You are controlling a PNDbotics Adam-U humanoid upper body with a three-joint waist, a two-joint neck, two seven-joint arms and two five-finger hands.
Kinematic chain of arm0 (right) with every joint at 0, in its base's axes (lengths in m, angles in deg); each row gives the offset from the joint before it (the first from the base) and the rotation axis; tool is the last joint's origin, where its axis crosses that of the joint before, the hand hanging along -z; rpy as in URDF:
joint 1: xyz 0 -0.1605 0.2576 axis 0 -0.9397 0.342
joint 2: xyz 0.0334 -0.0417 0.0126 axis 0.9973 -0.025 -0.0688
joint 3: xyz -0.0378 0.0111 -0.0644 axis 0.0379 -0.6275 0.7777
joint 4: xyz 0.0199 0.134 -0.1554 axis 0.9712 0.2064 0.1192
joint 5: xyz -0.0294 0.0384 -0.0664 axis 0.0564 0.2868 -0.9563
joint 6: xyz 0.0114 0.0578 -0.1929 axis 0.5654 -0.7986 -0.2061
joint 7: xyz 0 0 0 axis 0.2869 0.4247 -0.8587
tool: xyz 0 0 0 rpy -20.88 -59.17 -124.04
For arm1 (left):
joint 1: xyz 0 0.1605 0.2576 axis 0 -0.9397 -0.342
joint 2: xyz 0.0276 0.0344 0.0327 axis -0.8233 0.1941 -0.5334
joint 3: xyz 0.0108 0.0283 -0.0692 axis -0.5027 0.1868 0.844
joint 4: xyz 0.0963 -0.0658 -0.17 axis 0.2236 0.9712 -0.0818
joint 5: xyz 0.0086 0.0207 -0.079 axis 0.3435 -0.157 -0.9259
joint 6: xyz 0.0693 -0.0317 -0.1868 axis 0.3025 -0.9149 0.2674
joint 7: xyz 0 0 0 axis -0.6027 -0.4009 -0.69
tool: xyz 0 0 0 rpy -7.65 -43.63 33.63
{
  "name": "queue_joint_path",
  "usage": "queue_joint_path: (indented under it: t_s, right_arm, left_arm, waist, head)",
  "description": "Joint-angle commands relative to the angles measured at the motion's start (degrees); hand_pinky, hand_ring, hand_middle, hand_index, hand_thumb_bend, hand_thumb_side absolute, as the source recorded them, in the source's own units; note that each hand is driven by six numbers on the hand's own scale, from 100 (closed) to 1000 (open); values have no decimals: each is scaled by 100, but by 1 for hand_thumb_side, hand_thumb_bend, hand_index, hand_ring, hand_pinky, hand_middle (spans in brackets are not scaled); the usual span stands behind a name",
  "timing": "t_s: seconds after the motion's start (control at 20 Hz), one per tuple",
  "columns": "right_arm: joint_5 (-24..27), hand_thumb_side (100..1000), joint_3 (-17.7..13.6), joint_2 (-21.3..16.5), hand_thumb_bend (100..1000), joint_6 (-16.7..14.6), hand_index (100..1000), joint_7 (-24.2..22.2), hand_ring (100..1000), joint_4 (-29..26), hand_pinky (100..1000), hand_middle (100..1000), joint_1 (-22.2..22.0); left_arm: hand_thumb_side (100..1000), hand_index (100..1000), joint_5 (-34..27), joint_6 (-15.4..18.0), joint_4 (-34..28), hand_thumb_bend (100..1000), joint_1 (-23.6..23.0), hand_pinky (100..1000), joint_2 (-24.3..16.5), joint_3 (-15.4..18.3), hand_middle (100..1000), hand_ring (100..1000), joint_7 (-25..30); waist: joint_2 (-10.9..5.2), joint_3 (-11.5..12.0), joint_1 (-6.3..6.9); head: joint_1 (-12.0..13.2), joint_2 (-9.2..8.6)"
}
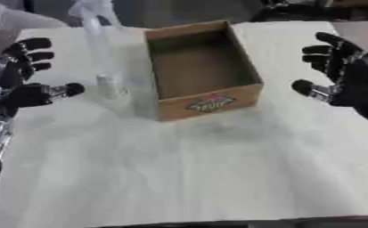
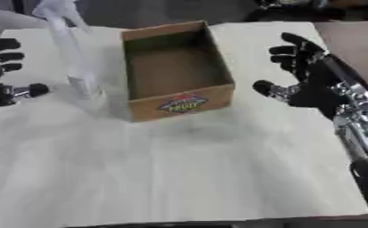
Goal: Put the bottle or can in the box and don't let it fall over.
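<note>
The near part of the pale wooden table (image 1: 186, 178) was bare, with only a soft shadow on its surface.

Further in, the cardboard box (image 1: 206, 104) stood in the middle of the table, a little turned, with its open top up. A coloured label (image 1: 208, 103) was on its near wall. Nothing could be seen inside the box.

Just beside the left wall of the box stood the bottle (image 1: 105, 67), clear and almost colourless. It was upright on the table, outside the box. Its outline was blurred, and its top part looked whitish, so I cannot tell its exact shape. I also cannot tell whether it touched the box or only stood very close to it.

The left hand (image 1: 19, 71) was at the left edge, near the bottle but apart from it. Its fingers were spread, only slightly bent, and the thumb pointed toward the bottle. It held nothing.

The right hand (image 2: 311, 75) was on the right side of the box, apart from the box wall. Its fingers were also spread and its thumb reached toward the box. It held nothing.

At the far side, the table ended at a dark background.
</note>
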Motion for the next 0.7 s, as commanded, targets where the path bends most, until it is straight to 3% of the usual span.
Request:
queue_joint_path:
  t_s: [0.05, 0.7]
  right_arm:
    - [7, 100, -17, -63, 614, -10, 979, -27, 889, -53, 1000, 799, 79]
    - [-2, 100, 3, -30, 618, -5, 978, -72, 886, -33, 1000, 800, 118]
  left_arm:
    - [101, 797, 192, 47, 115, 970, 175, 827, -25, 0, 774, 801, -18]
    - [109, 798, 299, 436, 976, 1000, 524, 819, 371, -67, 767, 792, -25]
  waist:
    - [-95, -18, 11]
    - [-22, -82, 11]
  head:
    - [25, -48]
    - [120, -97]
